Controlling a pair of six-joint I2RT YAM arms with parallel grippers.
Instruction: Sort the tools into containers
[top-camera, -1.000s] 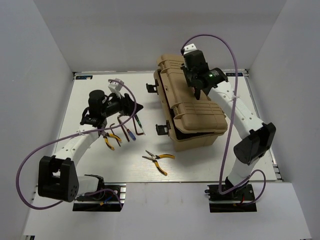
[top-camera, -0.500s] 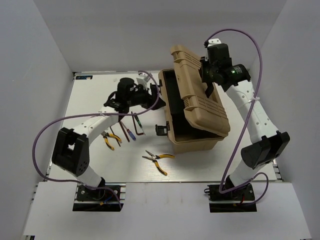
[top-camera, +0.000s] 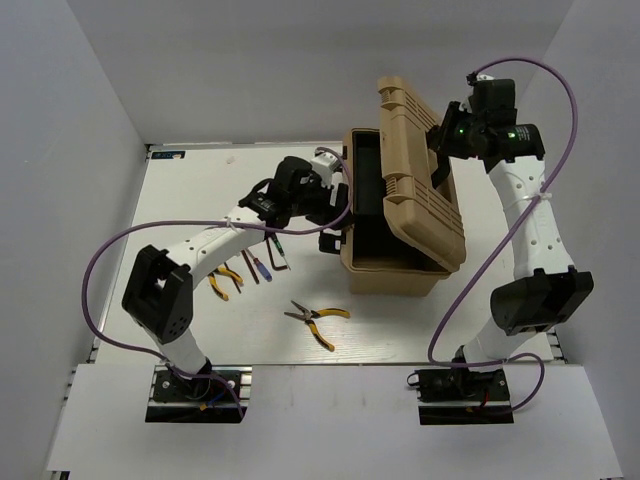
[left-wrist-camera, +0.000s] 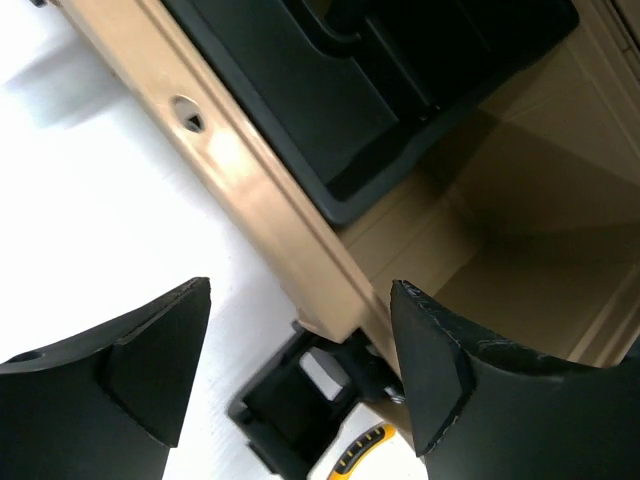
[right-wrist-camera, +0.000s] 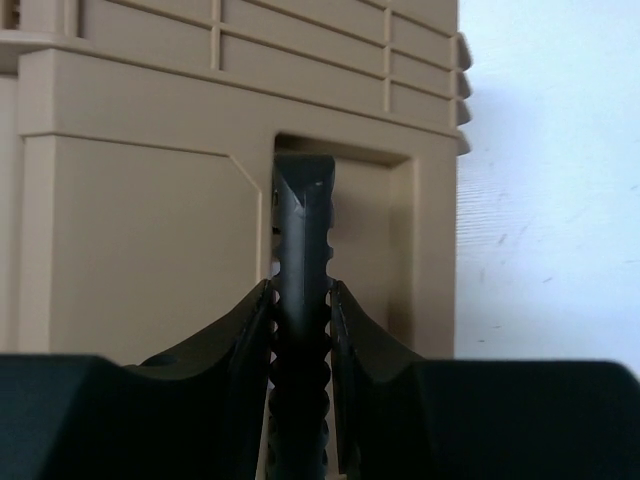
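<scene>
Top external view showed us the right gripper (top-camera: 441, 150) clamped on the black handle (right-wrist-camera: 302, 250) of the toolbox (top-camera: 395, 278) lid (top-camera: 425, 200), which stood raised. The left gripper (left-wrist-camera: 300, 295) hung with jaws apart, empty, at the box rim. Pliers (top-camera: 318, 322), hex keys (top-camera: 283, 258) and screwdrivers (top-camera: 262, 268) lay on the surface (top-camera: 190, 190) left of the box.

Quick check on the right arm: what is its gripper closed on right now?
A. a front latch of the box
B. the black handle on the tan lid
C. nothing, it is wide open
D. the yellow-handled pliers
B: in the right wrist view, the right gripper pinches the ribbed black handle that sits in a recess of the tan lid, with a finger pressed against each side.
</scene>
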